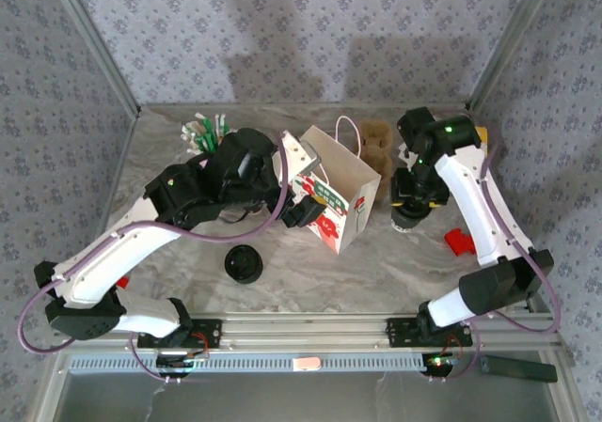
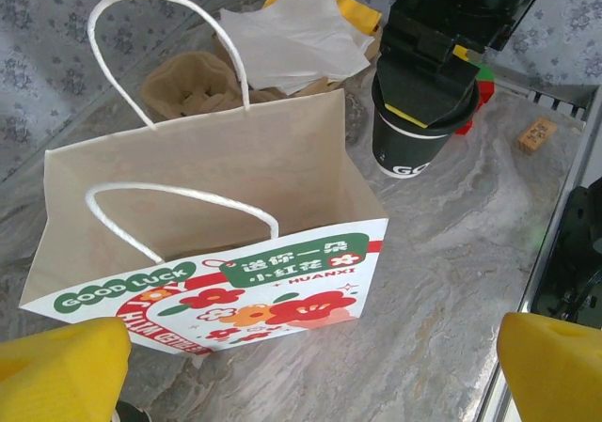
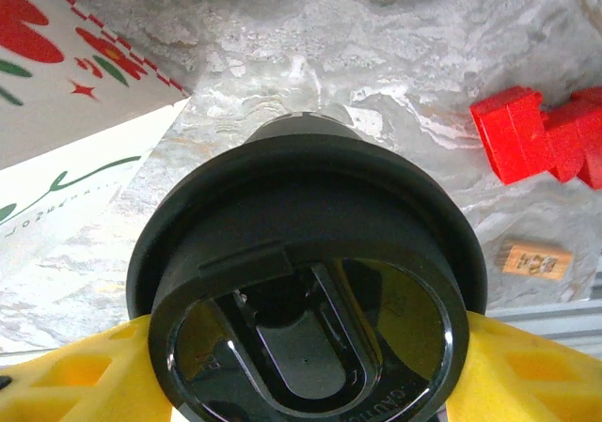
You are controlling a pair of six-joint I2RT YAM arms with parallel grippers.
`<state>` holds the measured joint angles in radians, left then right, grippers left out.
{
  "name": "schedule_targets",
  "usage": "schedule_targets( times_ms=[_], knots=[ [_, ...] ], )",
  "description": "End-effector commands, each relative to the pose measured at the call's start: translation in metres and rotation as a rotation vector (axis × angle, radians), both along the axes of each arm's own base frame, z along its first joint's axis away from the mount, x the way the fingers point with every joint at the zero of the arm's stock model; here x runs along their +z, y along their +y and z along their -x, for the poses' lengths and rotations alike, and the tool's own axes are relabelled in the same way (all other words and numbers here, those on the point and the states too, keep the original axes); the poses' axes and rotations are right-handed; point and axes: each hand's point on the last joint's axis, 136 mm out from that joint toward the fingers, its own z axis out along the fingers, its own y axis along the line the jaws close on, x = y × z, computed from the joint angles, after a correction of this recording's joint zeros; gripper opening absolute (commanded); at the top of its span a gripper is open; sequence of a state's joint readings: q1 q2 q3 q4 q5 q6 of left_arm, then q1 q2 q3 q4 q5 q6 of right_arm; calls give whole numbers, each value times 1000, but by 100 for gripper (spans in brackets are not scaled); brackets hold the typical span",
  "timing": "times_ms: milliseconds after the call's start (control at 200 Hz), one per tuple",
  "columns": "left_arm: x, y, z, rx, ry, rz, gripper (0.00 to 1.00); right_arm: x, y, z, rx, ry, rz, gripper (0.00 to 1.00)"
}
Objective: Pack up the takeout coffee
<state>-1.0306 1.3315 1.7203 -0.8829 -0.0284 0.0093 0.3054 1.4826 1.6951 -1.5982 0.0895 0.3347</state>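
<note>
Takeout coffee (image 2: 410,146): you have a dark cup with white lettering and a glossy black round lid. It is held in the air just right of the paper bag (image 2: 216,168), with a strip of table between them.
Right gripper (image 3: 301,384): it comes down from above, and its yellow fingers (image 3: 85,375) clamp the lid rim from both sides, so you are grasping the coffee.
Left gripper (image 2: 310,375): it hangs released in front of the bag's printed face, yellow fingertips spread wide, with nothing between them.
Paper bag: stiff kraft paper, upright, mouth open. It has two white twisted cord handles and a white front panel with red flowers and green bands.
In the way: the near handle (image 2: 179,196) arches across the bag's mouth and the far one (image 2: 169,27) stands above it.
Behind the bag: a brown moulded-pulp carrier (image 2: 188,84) and crumpled white tissue (image 2: 292,37) over something yellow.
Right of the bag, past the cup: a red plastic block (image 3: 527,140) and a small wooden block (image 3: 536,259).
Left front of the bag: a single round black lid (image 1: 243,264).
Left rear of the bag: green-and-white packets (image 1: 207,132); I cannot tell what kind.
Table (image 2: 442,281): grey veined marble pattern, smooth.
</note>
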Motion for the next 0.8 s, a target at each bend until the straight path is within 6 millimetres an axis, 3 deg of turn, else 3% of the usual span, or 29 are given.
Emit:
schedule_targets(
  times_ms=[0, 240, 605, 795],
  knots=[
    [6, 5, 1, 36, 18, 6, 100, 16, -16, 30, 71, 84, 99, 65],
    [9, 8, 1, 47, 31, -3, 100, 37, 7, 36, 128, 36, -26, 64],
    [6, 7, -4, 79, 40, -16, 100, 45, 19, 57, 138, 19, -123, 64],
    [-4, 9, -25, 173, 15, -68, 100, 52, 23, 66, 141, -1, -172, 63]
  ],
)
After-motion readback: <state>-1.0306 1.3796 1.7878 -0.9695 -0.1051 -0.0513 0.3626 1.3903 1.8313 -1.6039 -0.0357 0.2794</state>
